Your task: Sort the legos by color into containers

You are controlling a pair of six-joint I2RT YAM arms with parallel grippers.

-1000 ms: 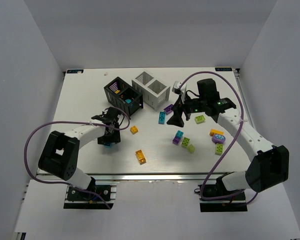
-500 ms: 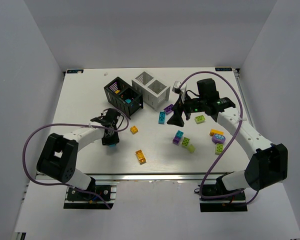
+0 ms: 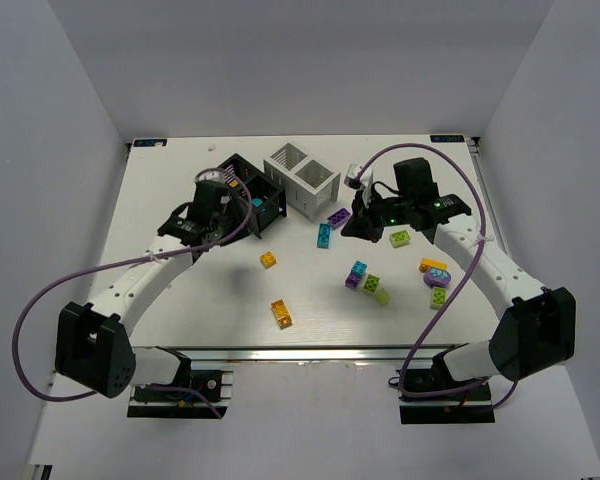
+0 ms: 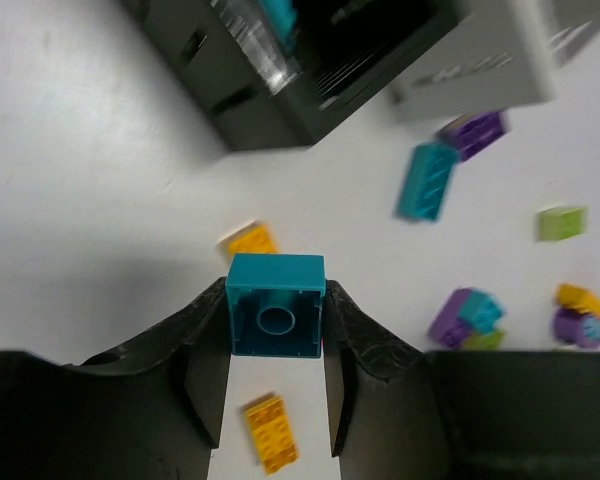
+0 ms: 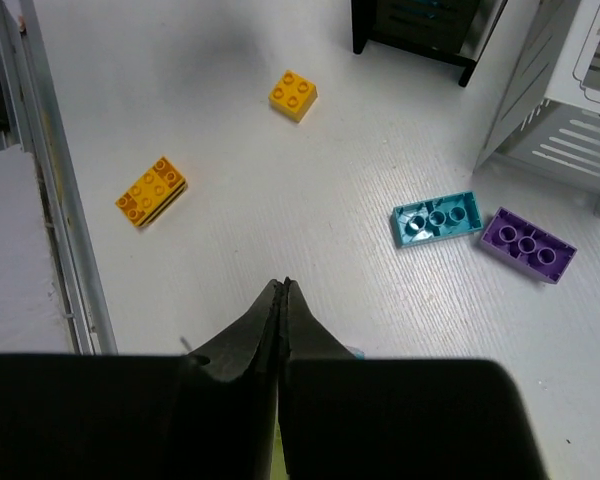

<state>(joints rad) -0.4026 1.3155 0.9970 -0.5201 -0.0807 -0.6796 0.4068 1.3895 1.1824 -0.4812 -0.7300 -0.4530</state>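
My left gripper (image 4: 276,335) is shut on a square teal lego (image 4: 276,305), held hollow side up above the table. In the top view the left gripper (image 3: 220,222) hovers beside the black container (image 3: 242,172), which has a teal piece inside. The white container (image 3: 302,178) stands to its right. My right gripper (image 5: 283,285) is shut with nothing between its fingers. It hangs over the table (image 3: 358,228) near a teal lego (image 5: 437,217) and a purple lego (image 5: 528,243).
Two orange legos (image 3: 268,259) (image 3: 281,312) lie mid-table. A teal, purple and green cluster (image 3: 365,280) sits right of centre. A green lego (image 3: 400,238), an orange one (image 3: 432,264) and a purple piece (image 3: 436,277) lie further right.
The left arm has risen from the table with the teal lego and swung up toward the black container. The right gripper has gone from open to shut, staying in place.
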